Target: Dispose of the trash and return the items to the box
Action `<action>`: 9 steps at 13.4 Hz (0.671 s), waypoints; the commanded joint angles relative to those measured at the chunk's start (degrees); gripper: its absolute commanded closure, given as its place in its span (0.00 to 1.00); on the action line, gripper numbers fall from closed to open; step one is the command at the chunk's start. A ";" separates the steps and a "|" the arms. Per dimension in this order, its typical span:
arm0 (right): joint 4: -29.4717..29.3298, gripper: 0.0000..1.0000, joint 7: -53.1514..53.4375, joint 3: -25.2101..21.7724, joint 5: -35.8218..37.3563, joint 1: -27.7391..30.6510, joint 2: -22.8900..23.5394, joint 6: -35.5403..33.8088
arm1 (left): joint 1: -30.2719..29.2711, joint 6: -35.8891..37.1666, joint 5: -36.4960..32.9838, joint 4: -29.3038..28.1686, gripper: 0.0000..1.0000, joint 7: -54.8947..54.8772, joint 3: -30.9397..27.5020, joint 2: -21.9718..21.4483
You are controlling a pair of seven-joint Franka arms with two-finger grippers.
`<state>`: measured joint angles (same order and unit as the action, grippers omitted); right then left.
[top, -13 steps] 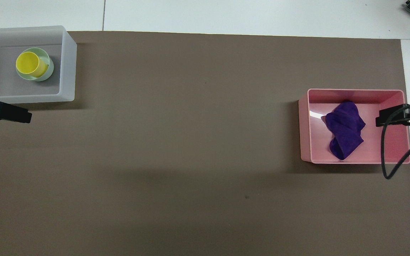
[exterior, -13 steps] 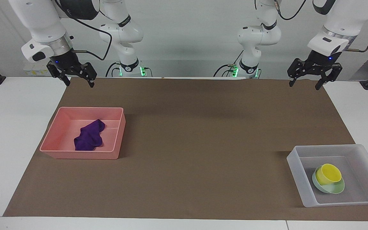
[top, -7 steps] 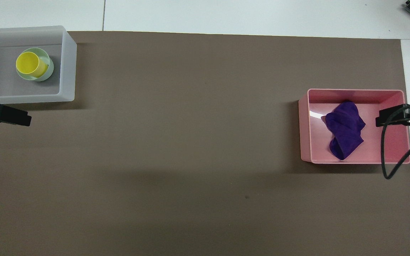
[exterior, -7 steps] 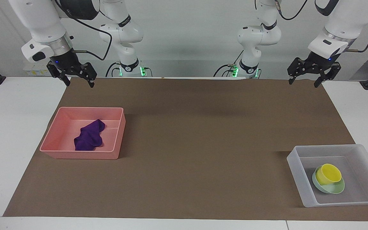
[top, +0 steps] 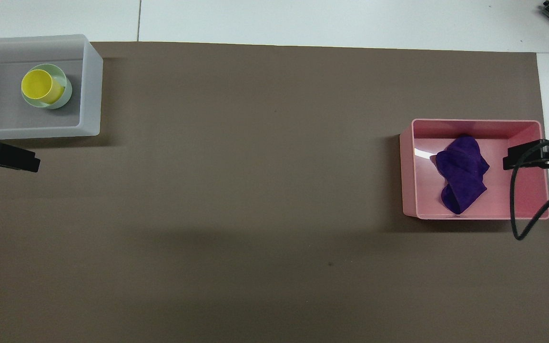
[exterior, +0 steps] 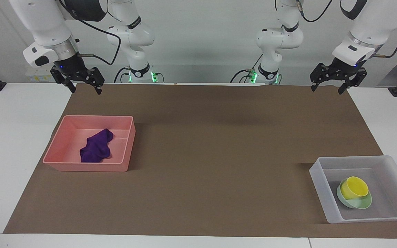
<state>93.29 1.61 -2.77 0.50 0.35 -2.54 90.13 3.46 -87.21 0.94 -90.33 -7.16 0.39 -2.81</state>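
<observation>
Lying crumpled in the pink bin, toward the right arm's end of the surface, the purple rag is sitting just where it was a second ago. The yellow cup is resting in the mint-green bowl, and both are sitting in the whitish bin toward the left arm's end. Nothing among these is shifting; only the left pincer is drifting a little, easing back toward the robots, which suggests the sorting is done and the arms are retiring. It is hanging with fingers spread and empty above the brown mat near the whitish bin, well apart from the cup and bowl. The right pincer is waiting likewise, fingers spread and empty, raised well clear of the rag.
</observation>
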 commanded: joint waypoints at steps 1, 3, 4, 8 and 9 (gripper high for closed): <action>1.72 0.00 -1.26 0.31 -0.24 0.61 -1.50 0.66 | 0.32 0.46 -1.12 -1.25 0.00 0.65 -0.21 -1.24; 1.72 0.00 -1.26 0.39 -0.24 0.61 -1.50 0.66 | 0.24 -0.24 -1.12 -1.43 0.00 0.57 -0.12 -1.24; 1.72 0.00 -1.26 0.39 -0.24 0.61 -1.50 0.66 | 0.24 -0.50 -1.12 -1.43 0.00 0.57 -0.12 -1.24; 1.72 0.00 -1.26 0.39 -0.24 0.61 -1.50 0.66 | 0.24 -0.51 -1.12 -1.87 0.00 0.57 -0.21 -1.41; 1.72 0.00 -1.26 0.39 -0.24 0.61 -1.50 0.66 | 0.24 -0.59 -1.12 -1.96 0.00 0.65 -0.21 -1.41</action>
